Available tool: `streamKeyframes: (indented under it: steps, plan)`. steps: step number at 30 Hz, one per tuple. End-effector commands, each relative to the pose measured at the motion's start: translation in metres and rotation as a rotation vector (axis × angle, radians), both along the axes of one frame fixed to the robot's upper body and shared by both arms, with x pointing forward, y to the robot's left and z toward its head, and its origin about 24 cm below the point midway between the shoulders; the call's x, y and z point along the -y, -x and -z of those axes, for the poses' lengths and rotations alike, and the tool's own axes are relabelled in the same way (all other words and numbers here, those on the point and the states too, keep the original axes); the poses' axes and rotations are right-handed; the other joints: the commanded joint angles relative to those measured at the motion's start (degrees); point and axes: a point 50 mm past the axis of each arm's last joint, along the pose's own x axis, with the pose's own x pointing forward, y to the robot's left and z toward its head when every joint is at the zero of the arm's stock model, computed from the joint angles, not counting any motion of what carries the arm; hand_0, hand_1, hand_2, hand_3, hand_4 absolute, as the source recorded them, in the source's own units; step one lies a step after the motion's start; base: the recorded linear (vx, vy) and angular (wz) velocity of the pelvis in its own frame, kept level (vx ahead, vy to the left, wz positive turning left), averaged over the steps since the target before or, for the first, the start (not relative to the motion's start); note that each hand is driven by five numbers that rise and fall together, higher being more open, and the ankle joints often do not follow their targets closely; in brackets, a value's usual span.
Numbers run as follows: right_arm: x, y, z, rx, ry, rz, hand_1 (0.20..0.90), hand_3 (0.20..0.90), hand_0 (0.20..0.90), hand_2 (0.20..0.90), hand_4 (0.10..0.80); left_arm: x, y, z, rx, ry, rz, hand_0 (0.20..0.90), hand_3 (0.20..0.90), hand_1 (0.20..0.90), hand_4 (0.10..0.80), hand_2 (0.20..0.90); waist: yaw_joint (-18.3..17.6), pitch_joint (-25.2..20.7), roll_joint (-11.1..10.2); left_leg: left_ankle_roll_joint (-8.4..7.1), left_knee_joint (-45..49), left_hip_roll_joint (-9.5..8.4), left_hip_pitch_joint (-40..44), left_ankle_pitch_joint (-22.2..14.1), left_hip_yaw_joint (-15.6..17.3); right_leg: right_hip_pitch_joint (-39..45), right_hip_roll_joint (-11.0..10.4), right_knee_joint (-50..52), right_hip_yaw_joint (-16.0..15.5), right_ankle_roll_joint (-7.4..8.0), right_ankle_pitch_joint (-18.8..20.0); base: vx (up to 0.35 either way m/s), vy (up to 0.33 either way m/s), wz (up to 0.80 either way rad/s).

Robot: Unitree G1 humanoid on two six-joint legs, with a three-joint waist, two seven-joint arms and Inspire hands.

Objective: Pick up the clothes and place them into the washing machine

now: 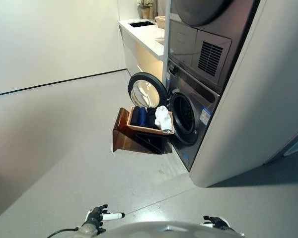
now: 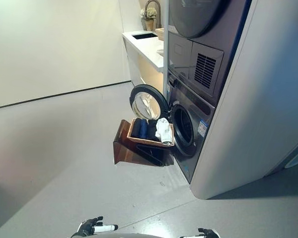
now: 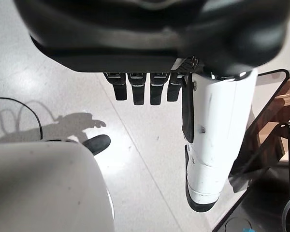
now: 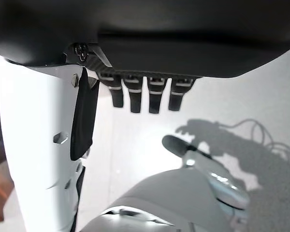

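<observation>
A shallow wicker basket [image 1: 150, 130] rests on a low dark brown box [image 1: 125, 135] beside the washing machine [image 1: 192, 116]. It holds dark blue clothes [image 1: 140, 117] and a white garment [image 1: 163, 119]. The machine's round door [image 1: 147, 91] stands open, and the drum opening [image 1: 183, 118] is dark. My left hand [image 1: 96, 218] hangs low at the bottom of the eye views, far from the basket, fingers straight and empty [image 3: 140, 87]. My right hand [image 1: 216, 222] hangs low too, fingers straight and empty [image 4: 145, 94].
A dryer [image 1: 203, 34] is stacked above the washer in a white cabinet [image 1: 268, 94]. A white counter with a sink [image 1: 145, 30] runs along the back. Grey floor [image 1: 64, 139] spreads between me and the basket.
</observation>
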Motion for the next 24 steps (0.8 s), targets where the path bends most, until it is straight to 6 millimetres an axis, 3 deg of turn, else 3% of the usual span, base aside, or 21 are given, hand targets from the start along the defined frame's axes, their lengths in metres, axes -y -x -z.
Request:
streamKeyframes:
  steps: [1,2,4,7,15,24]
  plan:
    - [0.001,-0.034,-0.006,0.084,0.01,0.005,0.9,0.9,0.9,0.9,0.8,-0.017,-0.042,-0.015,0.141,-0.063,0.072,0.9,0.9,0.9,0.8,0.9,-0.67,2.94,-1.61,-0.16,0.02,-4.8,1.51,-5.84,-2.23,-6.21,7.96,1.76,6.54,-4.25,-0.47,0.064,0.012,0.66]
    - [-0.001,-0.032,-0.005,0.075,0.009,-0.005,0.9,0.9,0.9,0.9,0.8,-0.018,-0.04,-0.014,0.135,-0.065,0.07,0.9,0.9,0.9,0.8,0.9,-0.39,2.62,-1.93,-0.28,0.06,-4.93,1.54,-5.97,-2.29,-5.44,7.33,0.13,4.56,-4.25,0.19,0.072,-0.04,0.61]
    - [0.0,-0.021,-0.003,0.039,0.011,-0.016,0.9,0.9,0.9,0.9,0.8,-0.016,-0.038,-0.013,0.132,-0.052,0.057,0.9,0.9,0.9,0.8,0.9,-0.6,1.88,-2.23,-0.42,0.02,-4.99,2.0,-6.45,-3.08,-3.55,7.68,-2.23,4.39,-4.31,0.64,0.094,-0.041,0.38]
    - [0.001,-0.021,-0.003,0.036,0.02,-0.027,0.9,0.9,0.9,0.9,0.8,-0.009,-0.03,-0.01,0.11,-0.028,0.046,0.9,0.9,0.9,0.8,0.9,-0.23,1.2,-2.19,-0.64,0.02,-4.77,3.32,-7.02,-3.18,-1.05,7.79,-4.5,3.22,-4.18,1.14,0.133,-0.031,0.36]
    - [-0.004,-0.029,-0.004,0.078,0.001,-0.028,0.9,0.9,0.9,0.9,0.8,0.002,-0.021,-0.006,0.084,0.0,0.076,0.9,0.9,0.9,0.8,0.9,0.02,0.31,-1.87,-1.11,0.02,-4.48,4.72,-8.01,-3.54,1.0,7.86,-5.45,2.3,-4.32,0.2,0.054,-0.008,-0.05]
    - [-0.008,-0.025,-0.002,0.058,0.0,-0.032,0.9,0.9,0.9,0.9,0.8,0.004,-0.017,-0.004,0.076,0.01,0.054,0.9,0.9,0.9,0.8,0.9,0.32,0.0,-1.45,-1.19,0.02,-4.39,5.04,-8.4,-3.85,1.12,7.75,-5.45,1.77,-4.23,-0.17,0.023,0.001,0.0]
